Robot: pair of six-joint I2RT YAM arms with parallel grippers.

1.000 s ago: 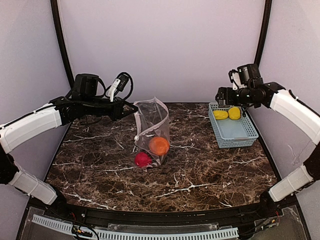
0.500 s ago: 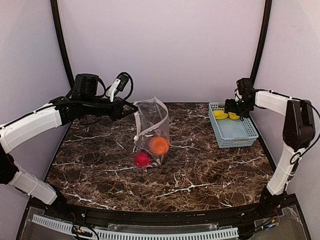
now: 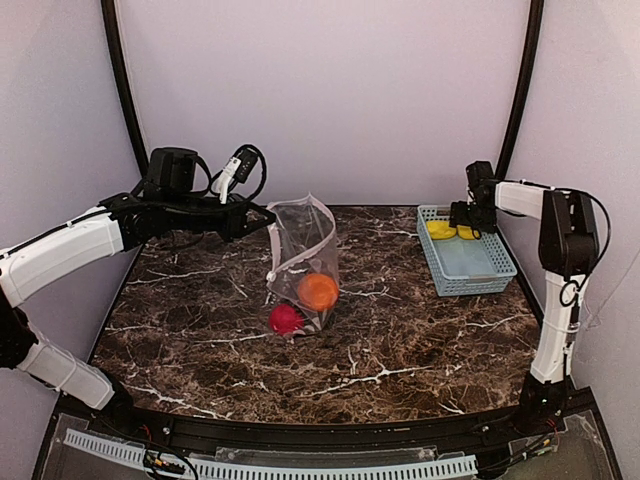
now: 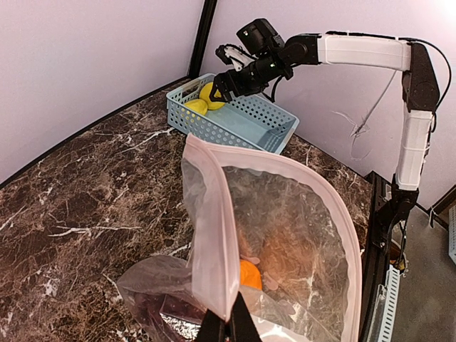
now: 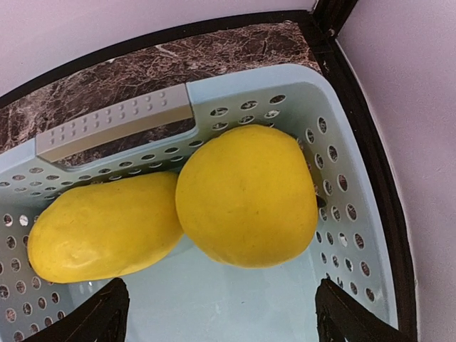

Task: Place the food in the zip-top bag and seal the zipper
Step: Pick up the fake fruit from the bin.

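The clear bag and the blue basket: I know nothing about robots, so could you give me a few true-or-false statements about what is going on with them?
1. The bag is zipped shut. False: its mouth gapes open and the zipper strip is unjoined.
2. Two yellow pieces lie touching each other in the blue basket. True.
3. The right fingers are clamped on a yellow piece. False: they stand wide open over the pieces and hold nothing.
4. The left fingers pinch the bag's pinkish strip and hold the mouth up. True.
5. The orange piece is in the basket. False: it sits inside the bag.
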